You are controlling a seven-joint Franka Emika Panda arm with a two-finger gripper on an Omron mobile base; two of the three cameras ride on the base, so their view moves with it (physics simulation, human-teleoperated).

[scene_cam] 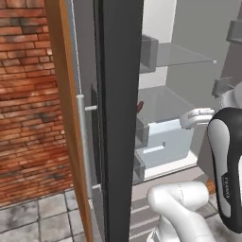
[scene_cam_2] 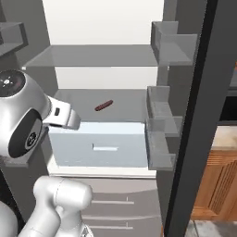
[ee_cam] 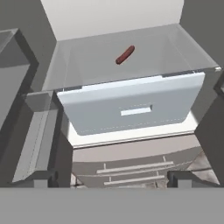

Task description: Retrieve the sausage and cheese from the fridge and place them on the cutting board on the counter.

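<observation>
While the fridge (scene_cam_2: 185,92) stands open, the sausage (ee_cam: 125,54) lies on the lower glass shelf (ee_cam: 87,65), well apart from the gripper (ee_cam: 111,179).

Seen from the hand view, the gripper's fingers (ee_cam: 41,178) stand wide apart with nothing between them, level with the lower glass shelf and short of the pale drawer (ee_cam: 131,107). The sausage, a small dark-red link, rests toward the back of the shelf directly above that drawer, beyond the gripper, touching nothing else. In the right base view the sausage (scene_cam_2: 103,106) sits mid-shelf, just beyond the white arm (scene_cam_2: 28,120). The wooden cabinet (scene_cam_2: 217,180) shows right of the fridge door (scene_cam_2: 194,139).
</observation>
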